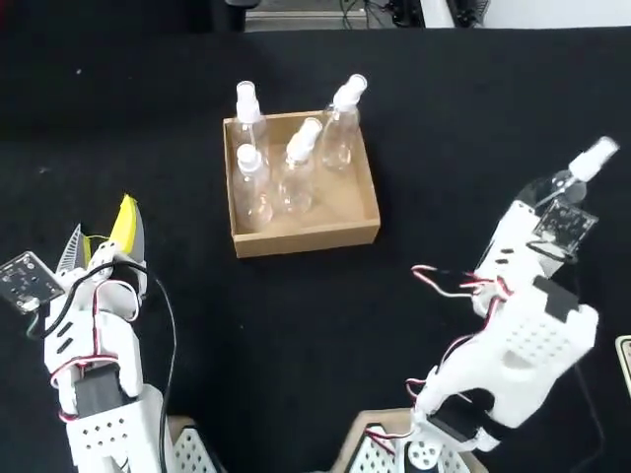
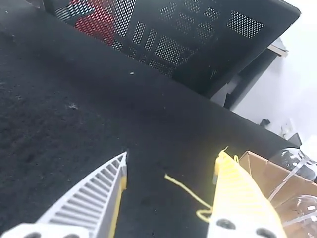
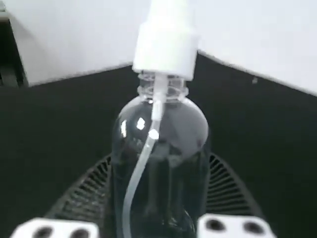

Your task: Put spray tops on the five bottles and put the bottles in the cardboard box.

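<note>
High view, left to right. The left gripper (image 1: 102, 232) sits at the near left of the table (image 1: 444, 118), well apart from the box. In the left wrist view its jaws are spread, with nothing between them and black cloth beneath.

The box (image 1: 306, 238) is at centre. 4 bottles (image 1: 299, 168) stand inside, each fitted with a white top: 2 by the left wall, 1 near the middle, 1 toward the far right corner. The near right part of the floor is bare.

The right gripper (image 1: 554, 202) is at far right, well apart from the box, clenched on the 5th bottle (image 1: 572, 177). The right wrist view shows a finger on either side of its body.

Assessment: capping appears complete, since the spray top (image 3: 166, 44) sits on the neck of the 5th bottle. The step in hand is boxing this last one. The next move calls for a carry left, clearance over the right wall, and an upright descent into the bare near right space without knocking the neighbours, then release.

Condition of the 5th bottle: clear plastic, rounded shoulders, threaded neck, white dip tube curving down inside. It appears empty. It is slanted in the high view, top pointing away from the arm.
</note>
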